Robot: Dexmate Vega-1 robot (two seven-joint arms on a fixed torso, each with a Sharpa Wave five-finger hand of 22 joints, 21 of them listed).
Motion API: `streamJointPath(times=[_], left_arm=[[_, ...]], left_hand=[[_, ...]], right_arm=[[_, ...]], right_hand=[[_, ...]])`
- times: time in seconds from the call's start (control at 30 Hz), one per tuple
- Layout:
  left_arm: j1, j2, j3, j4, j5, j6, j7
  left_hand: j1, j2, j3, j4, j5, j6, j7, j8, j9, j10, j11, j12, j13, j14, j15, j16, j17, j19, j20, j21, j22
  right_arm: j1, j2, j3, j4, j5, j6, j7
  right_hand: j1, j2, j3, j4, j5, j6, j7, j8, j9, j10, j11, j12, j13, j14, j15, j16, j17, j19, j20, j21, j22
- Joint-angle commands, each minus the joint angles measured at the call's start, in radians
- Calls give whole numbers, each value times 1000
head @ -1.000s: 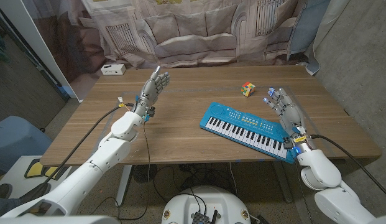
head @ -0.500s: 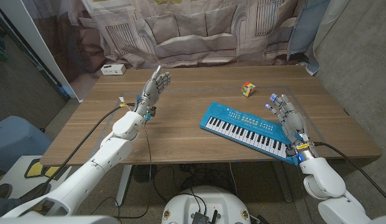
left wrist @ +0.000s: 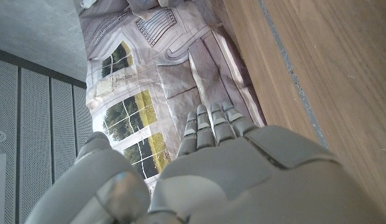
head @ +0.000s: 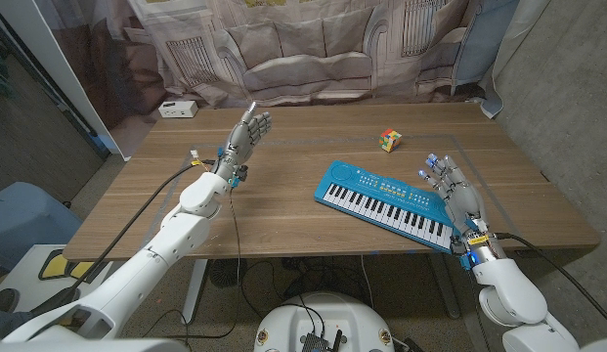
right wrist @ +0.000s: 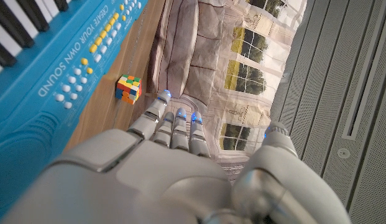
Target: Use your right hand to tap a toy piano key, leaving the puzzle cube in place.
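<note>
A blue toy piano (head: 386, 203) with black and white keys lies slanted on the wooden table, right of the middle. Its blue panel with yellow and white buttons fills part of the right wrist view (right wrist: 50, 81). The multicoloured puzzle cube (head: 391, 141) stands behind the piano, apart from it, also seen as a small cube (right wrist: 128, 88). My right hand (head: 456, 192) hangs open, fingers straight, by the piano's right end, holding nothing. My left hand (head: 243, 138) is raised open over the table's left half, far from the piano.
A small white box (head: 177, 109) sits at the table's far left corner. A printed cloth backdrop (head: 313, 44) hangs behind the table. The table's right edge (head: 567, 210) runs close to my right hand.
My right hand has drawn back toward me and to the right along the piano's right end. The left hand, piano and cube stay where they were.
</note>
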Motion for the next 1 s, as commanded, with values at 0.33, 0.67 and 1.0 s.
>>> streamJointPath(times=[0.33, 0.67, 1.0], left_arm=[[0, 14, 14, -12, 4, 27, -15], [-2, 22, 15, -17, 4, 31, -24], [-22, 14, 32, 3, 5, 30, -51]], left_hand=[[7, 4, 4, -9, -2, 13, 1, -3, 6, 7, 1, -5, 1, 5, 0, -2, 4, 5, 4, -3, 2], [8, 6, 3, -10, -2, 14, -1, -4, 6, 7, 0, -6, 1, 6, 1, -2, 4, 4, 6, -4, 2], [9, 8, 4, -11, -3, 15, -1, -4, 6, 8, 0, -7, 1, 6, 0, -3, 4, 2, 9, -5, 2]], right_arm=[[-91, 39, 15, -44, -65, 35, -21], [-121, 51, 9, -59, -88, 34, -23], [-153, 86, 4, -62, -130, 63, -46]], right_hand=[[0, 9, 1, -6, 4, 15, -1, 1, 6, 11, -4, 1, 1, 13, -2, 4, -1, 11, 5, -3, 2], [0, 9, 0, -6, 4, 16, 0, 1, 6, 15, -4, 2, 2, 16, -1, 4, -1, 15, 6, -4, 2], [0, 9, -1, -6, 4, 20, -2, 1, 6, 17, -5, 2, 2, 18, -2, 4, -2, 18, 8, -4, 2]])
